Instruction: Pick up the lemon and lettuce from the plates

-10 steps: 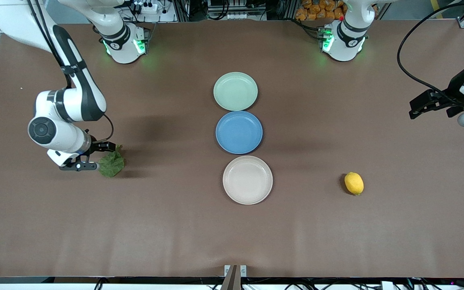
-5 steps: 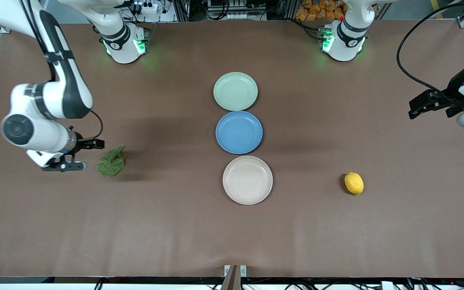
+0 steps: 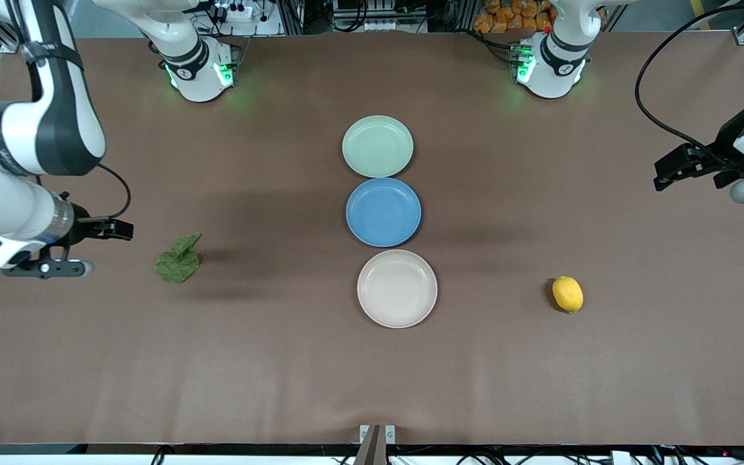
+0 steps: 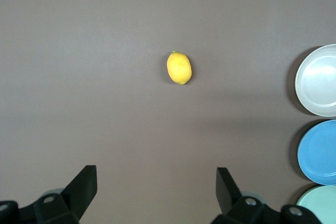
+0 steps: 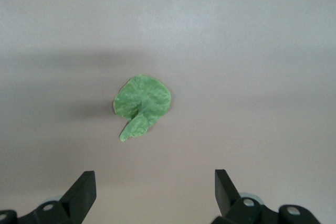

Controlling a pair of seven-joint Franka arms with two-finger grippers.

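Two grippers hang with fingers spread wide, holding nothing. Most of each arm runs off the picture's edge. The right gripper is over bare table at the right arm's end, just beside one lettuce leaf lying flat on the tabletop. The left gripper is over the left arm's end, well apart from one lemon, also on the table. Three plates sit mid-table, touching in a row: pale green plate, blue plate, beige plate nearest the camera.
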